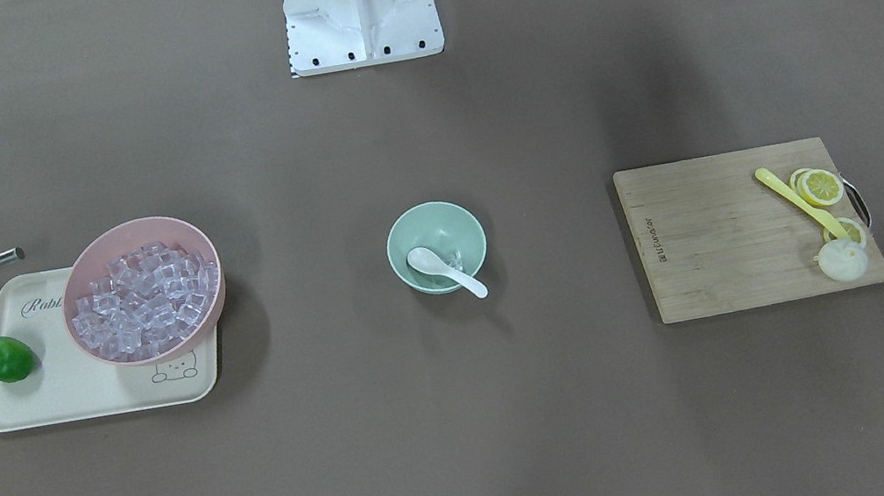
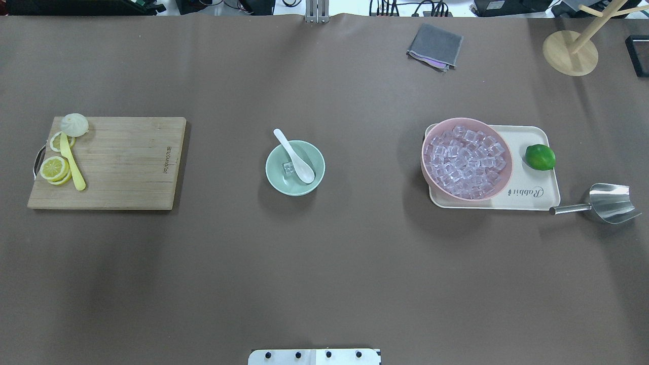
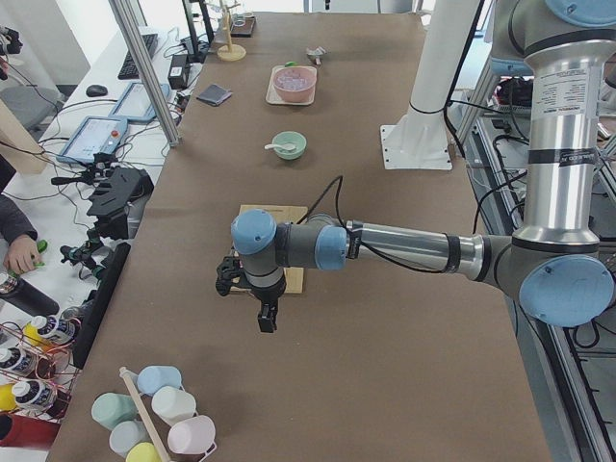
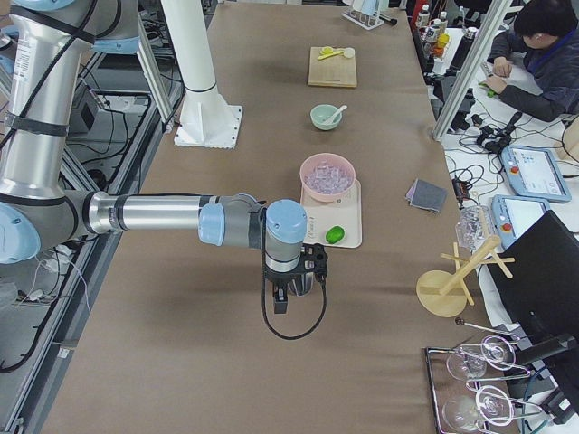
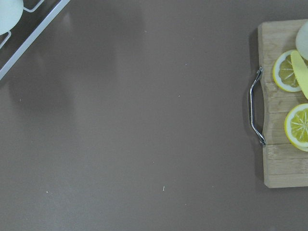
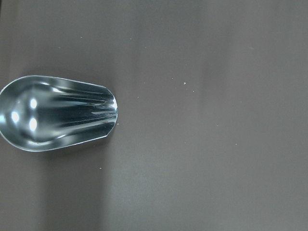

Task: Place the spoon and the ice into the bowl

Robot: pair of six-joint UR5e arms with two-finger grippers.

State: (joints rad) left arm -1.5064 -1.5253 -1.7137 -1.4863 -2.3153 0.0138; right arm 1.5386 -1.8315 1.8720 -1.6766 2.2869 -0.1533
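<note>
The mint-green bowl [image 2: 295,185] stands at the table's middle. The white spoon [image 2: 294,155] lies in it with its scoop inside and its handle over the far rim. One clear ice cube [image 2: 288,169] lies in the bowl beside the scoop. Bowl [image 1: 433,223] and spoon [image 1: 446,271] also show in the front view. The left gripper [image 3: 231,285] hangs above the table at the cutting board's outer end. The right gripper [image 4: 315,264] hangs over the steel scoop. Both show only in the side views, so I cannot tell whether they are open or shut.
A pink bowl [image 2: 466,158] full of ice cubes and a lime [image 2: 540,156] sit on a cream tray [image 2: 532,195]. A steel scoop [image 2: 606,203] lies right of it. A cutting board [image 2: 121,162] with lemon slices, a bun and a yellow knife [image 2: 72,167] lies at the left. A grey cloth [image 2: 435,45] lies at the far side.
</note>
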